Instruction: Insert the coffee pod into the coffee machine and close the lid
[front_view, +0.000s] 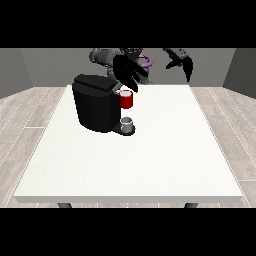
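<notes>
**Operator:** State the position of the coffee pod (127, 100).

**Technician:** It sits on the front of the coffee machine (96, 104), at the machine's view-right side, directly above a small grey cup (127, 125) standing on the machine's base. Whether the pod is already seated in its holder or only resting at the opening cannot be told from this view. The machine stands on the white worktop (150, 160), towards the far edge.

**Operator:** Appearance of the pod?

**Technician:** A short red cylinder with a pale top. The machine is a black block; its lid (95, 83) lies across the top, and whether it is fully closed cannot be told.

**Operator:** Handling properties?

**Technician:** By judgement only: the pod is probably light, with thin walls that could dent if squeezed. Its smooth sides could slip. Take hold across the side wall, just below the rim, with opposing fingers, and keep it upright. The lid is probably rigid; press it on its upper face.

**Operator:** Hand status?

**Technician:** The hand at the view's left (127, 70) hangs just above the pod and the machine's top, fingers spread and pointing downward, holding nothing visible. Contact with the pod cannot be confirmed. The hand at the view's right (183, 62) is raised well apart from the machine; its fingers droop relaxed and hold nothing.
</notes>
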